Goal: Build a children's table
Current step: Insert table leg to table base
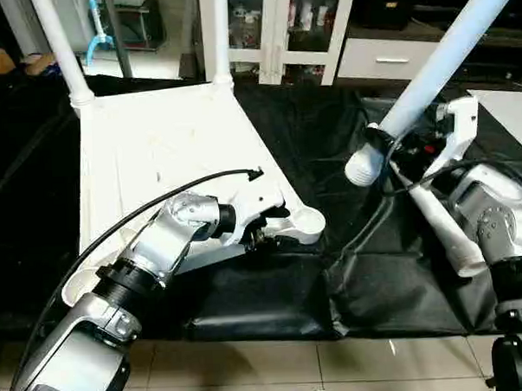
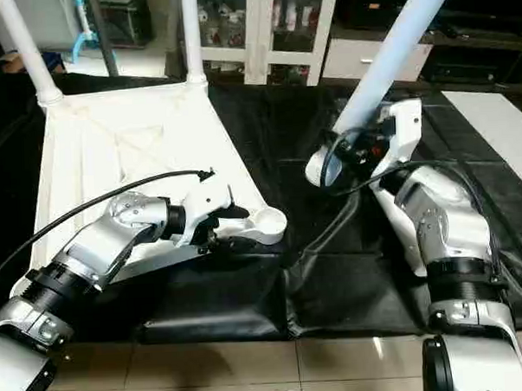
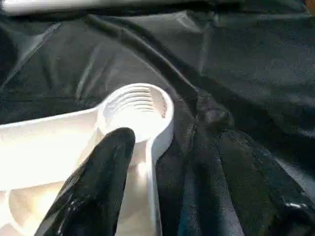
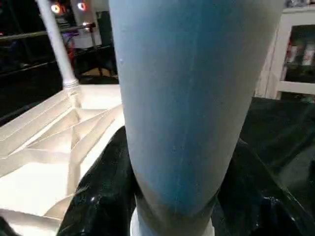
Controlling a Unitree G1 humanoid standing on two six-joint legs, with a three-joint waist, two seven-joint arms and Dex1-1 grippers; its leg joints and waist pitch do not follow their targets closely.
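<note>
The tabletop point(image 1: 155, 148) lies upside down on the black-covered surface point(image 1: 334, 270), ribbed underside up, with two legs point(image 1: 60, 48) already standing in its far corner sockets. The near right socket point(image 1: 307, 221) is empty, and its inside is threaded. A third leg point(image 1: 446, 57) is held slanted above the surface, its thick end point(image 1: 362, 167) off to the right of that socket and well apart from it. The right gripper point(image 2: 350, 148) pinches this leg close to the thick end, a finger on either side. The parts look like hollow moulded plastic: light, stiff and smooth. A long leg will probably swing about a grip so near one end, so a hold close to the thick end suits steering it into the socket, while the tabletop is best steadied at its rim. The left gripper point(image 1: 261, 237) is moving at the edge beside the empty socket, fingers spread, though whether they clasp the rim cannot be told. The left wrist view gives the socket's threads and one black finger point(image 3: 98, 187) lying beside it; the right wrist view gives the leg between the fingers and the X-ribs point(image 4: 59, 142); the head views alone give the gap between leg and socket.
</note>
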